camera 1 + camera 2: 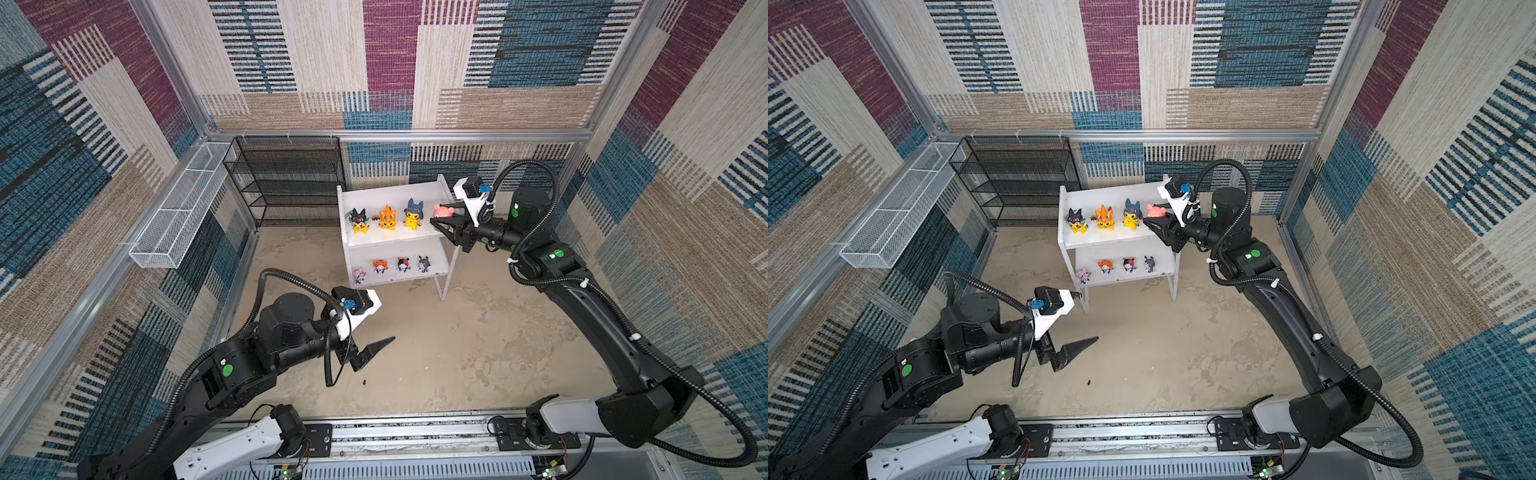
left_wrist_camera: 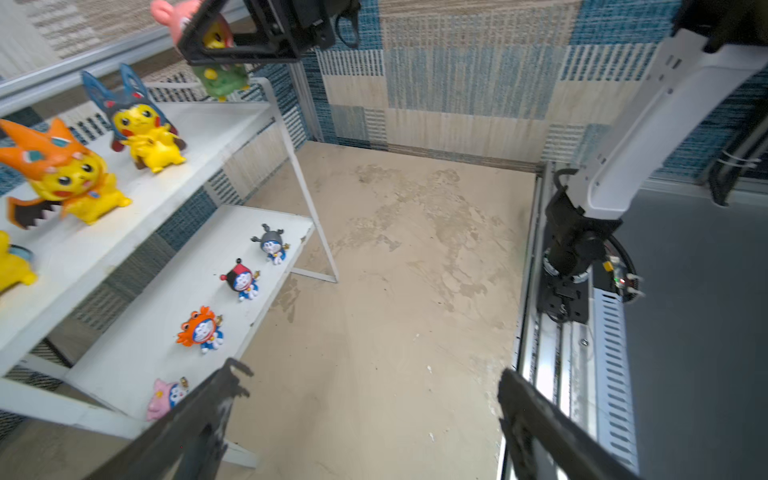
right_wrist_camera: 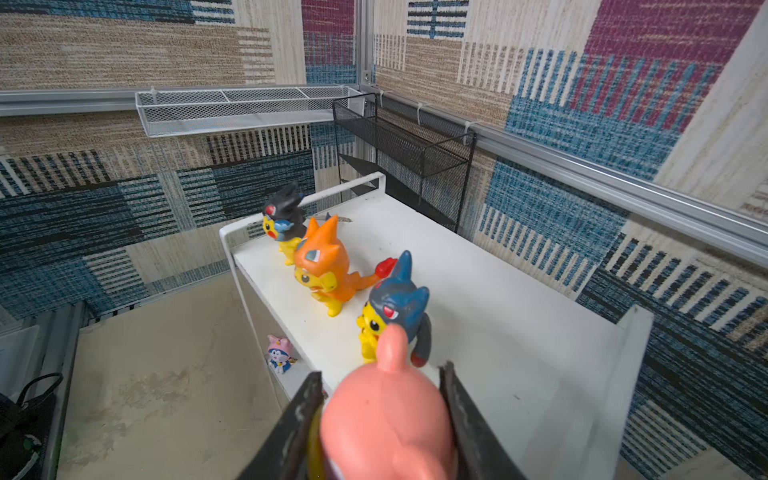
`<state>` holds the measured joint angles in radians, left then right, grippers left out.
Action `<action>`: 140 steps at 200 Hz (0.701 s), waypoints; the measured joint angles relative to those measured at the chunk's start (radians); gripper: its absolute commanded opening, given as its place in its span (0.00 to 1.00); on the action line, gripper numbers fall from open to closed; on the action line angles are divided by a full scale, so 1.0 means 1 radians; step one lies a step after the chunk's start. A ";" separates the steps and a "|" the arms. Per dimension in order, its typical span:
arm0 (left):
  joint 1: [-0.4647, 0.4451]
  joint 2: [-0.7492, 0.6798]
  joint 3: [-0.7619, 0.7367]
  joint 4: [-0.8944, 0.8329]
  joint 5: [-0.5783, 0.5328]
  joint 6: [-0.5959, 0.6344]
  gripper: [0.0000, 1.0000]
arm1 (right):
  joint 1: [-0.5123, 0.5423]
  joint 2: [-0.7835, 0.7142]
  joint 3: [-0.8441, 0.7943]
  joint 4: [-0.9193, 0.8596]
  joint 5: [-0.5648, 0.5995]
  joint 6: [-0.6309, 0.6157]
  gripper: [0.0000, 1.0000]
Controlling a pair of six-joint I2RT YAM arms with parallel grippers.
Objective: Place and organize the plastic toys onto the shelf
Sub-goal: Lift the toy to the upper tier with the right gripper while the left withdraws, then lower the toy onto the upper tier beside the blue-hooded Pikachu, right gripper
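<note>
The white shelf [image 1: 395, 193] stands at the back, right of the middle. On its top board stand three yellow plastic toys in a row, hooded black [image 1: 359, 221], orange [image 1: 387, 217] and blue [image 1: 412, 214]. My right gripper [image 1: 442, 214] is shut on the pink-and-green toy [image 3: 386, 419] at the right end of that board, just beside the blue-hooded one. The left wrist view shows its green body [image 2: 220, 79] hanging below the fingers. Several tiny toys [image 1: 380, 267] line the lower board. My left gripper [image 1: 384, 320] hovers open and empty over the floor, in front of the shelf's left corner.
A black mesh rack [image 1: 286, 178] stands against the back wall, left of the shelf. A white wire basket [image 1: 183, 216] hangs on the left wall. The arms' base rail [image 1: 415, 432] runs along the front edge. The shelf's thin right leg [image 1: 442, 291] reaches down to the beige floor.
</note>
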<state>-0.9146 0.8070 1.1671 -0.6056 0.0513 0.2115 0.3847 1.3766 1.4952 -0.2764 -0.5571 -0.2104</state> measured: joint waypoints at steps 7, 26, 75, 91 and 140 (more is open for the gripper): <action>0.000 0.010 0.014 0.008 -0.030 0.000 0.99 | -0.008 0.006 0.003 0.000 -0.002 0.000 0.29; 0.000 0.033 0.045 0.023 -0.104 0.001 0.99 | -0.025 0.016 0.003 0.001 -0.012 -0.001 0.30; 0.000 0.085 0.095 0.058 -0.157 0.005 0.99 | -0.037 0.045 -0.013 0.032 -0.027 -0.004 0.30; 0.000 0.091 0.096 0.058 -0.159 0.016 0.99 | -0.038 0.048 -0.031 0.050 -0.027 -0.004 0.30; 0.000 0.078 0.086 0.070 -0.160 0.023 0.99 | -0.047 0.060 -0.049 0.100 -0.034 -0.002 0.31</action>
<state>-0.9146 0.8852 1.2530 -0.5354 -0.1085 0.2344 0.3382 1.4361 1.4460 -0.1768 -0.5911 -0.2127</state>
